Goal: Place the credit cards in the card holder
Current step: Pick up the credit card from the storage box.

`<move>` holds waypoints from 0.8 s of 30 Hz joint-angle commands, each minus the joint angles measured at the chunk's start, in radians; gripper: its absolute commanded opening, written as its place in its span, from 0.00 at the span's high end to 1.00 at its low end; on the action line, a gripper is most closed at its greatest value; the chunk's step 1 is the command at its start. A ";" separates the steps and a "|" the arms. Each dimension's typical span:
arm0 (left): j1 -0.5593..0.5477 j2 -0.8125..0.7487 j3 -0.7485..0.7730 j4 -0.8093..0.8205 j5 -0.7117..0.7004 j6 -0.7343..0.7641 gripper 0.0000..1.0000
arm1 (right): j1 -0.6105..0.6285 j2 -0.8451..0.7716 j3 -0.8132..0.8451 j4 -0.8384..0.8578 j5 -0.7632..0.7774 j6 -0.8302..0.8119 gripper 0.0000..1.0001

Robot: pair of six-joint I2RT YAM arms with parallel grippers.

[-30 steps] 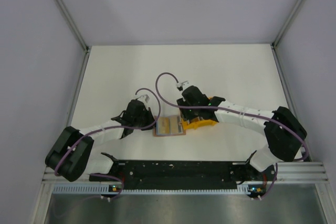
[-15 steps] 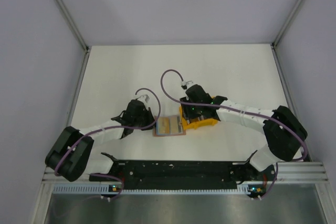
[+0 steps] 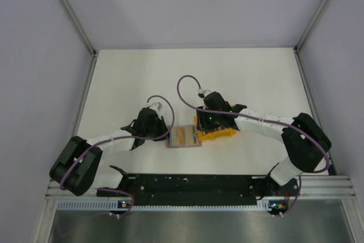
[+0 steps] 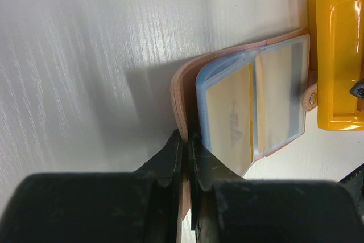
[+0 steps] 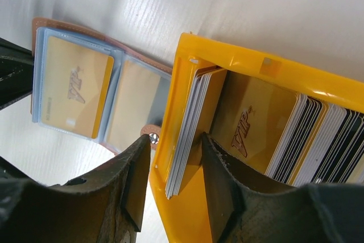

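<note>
— The left jaws are clenched on the near edge of that flat tan leather-like card holder (image 4: pixel 250 106), pinning its cover open on the white surface (image 4: pixel 85 38).

— And the right jaws?

— Parted and pointing down, astride the end wall of the bright yellow plastic tray (image 5: pixel 256 64). One side seems to be outside the wall and the other inside, with the first bundle of thin white-edged plastic credit cards (image 5: pixel 190 129) in the gap. I see nothing pinched yet.

— So it's about to draw a card out?

— I'd say so. More cards stand on edge further along the tray. The holder lies just beside the tray with its clear sleeves up, and a gold card (image 5: pixel 74 83) shows in the far sleeve.

— How should it go about it?

— I'd bring the outer side over the wall first. Otherwise it squeezes wall and cards together and may drag the tray up.

— The whole bundle?

— Better one card. They look slick and could fan or slip. Pinch near the top edge and lift straight. The left grip must be firm, so the sleeve doesn't slide when the card pushes in.
</note>
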 commanded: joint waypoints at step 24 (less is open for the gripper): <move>0.000 0.015 0.023 0.019 0.005 0.012 1.00 | -0.025 -0.087 -0.005 0.037 -0.028 0.012 0.77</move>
